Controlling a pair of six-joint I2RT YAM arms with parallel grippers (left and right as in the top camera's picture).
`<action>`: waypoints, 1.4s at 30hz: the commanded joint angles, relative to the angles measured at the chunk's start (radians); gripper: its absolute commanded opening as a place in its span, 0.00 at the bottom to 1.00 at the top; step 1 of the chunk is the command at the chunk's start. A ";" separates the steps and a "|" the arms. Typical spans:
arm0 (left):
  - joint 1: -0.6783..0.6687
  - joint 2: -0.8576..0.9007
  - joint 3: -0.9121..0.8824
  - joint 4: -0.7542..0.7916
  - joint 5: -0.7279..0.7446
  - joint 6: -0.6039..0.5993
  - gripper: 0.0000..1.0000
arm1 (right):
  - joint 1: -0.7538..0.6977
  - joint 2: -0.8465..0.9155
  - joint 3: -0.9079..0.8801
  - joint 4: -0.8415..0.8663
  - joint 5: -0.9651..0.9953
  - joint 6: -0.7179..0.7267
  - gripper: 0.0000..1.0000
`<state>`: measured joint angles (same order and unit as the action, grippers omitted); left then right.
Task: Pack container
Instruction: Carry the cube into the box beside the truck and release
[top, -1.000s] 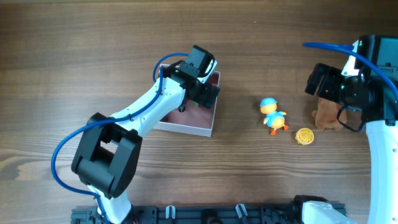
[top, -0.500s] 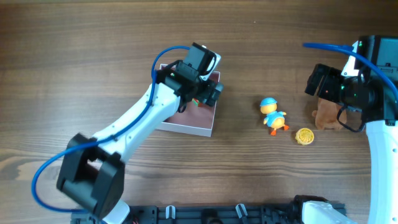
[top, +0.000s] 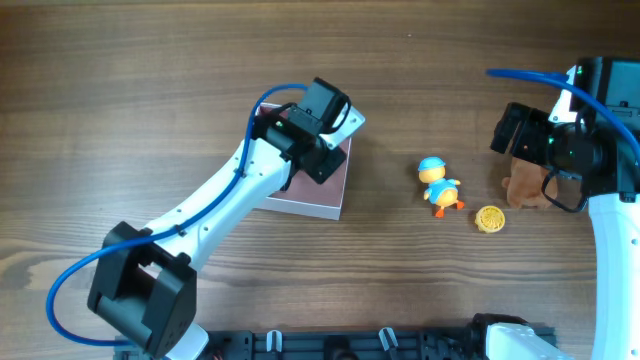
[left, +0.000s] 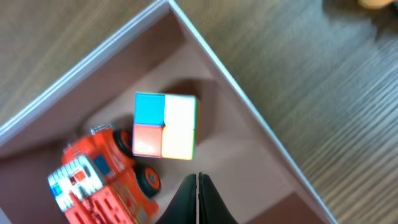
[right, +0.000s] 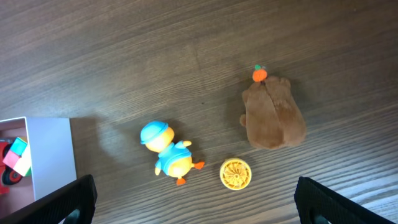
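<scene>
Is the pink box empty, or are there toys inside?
Not empty. The container holds a red toy truck and a colourful cube, lying side by side on its pink floor.

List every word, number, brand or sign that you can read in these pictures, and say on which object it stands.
No text can be read in any view.
Red toy fire truck inside the pink-lined white box: white and blue markings on its side, too blurred to read.
Round yellow disc on the wooden table: a surface pattern, too small to tell whether it holds letters.
</scene>
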<state>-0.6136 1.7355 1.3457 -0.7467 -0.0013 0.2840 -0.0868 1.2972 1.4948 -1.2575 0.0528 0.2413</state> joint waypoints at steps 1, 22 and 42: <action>0.003 0.037 0.005 0.030 0.047 0.050 0.04 | -0.002 0.006 -0.005 -0.001 -0.009 -0.006 1.00; 0.003 0.281 0.005 0.214 0.050 -0.035 0.04 | -0.002 0.006 -0.005 -0.006 -0.010 -0.006 1.00; 0.003 0.290 0.005 0.371 -0.252 -0.299 0.04 | -0.002 0.006 -0.005 -0.011 -0.027 -0.007 1.00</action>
<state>-0.6136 2.0171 1.3457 -0.3767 -0.1509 0.0860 -0.0868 1.2972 1.4948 -1.2682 0.0414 0.2413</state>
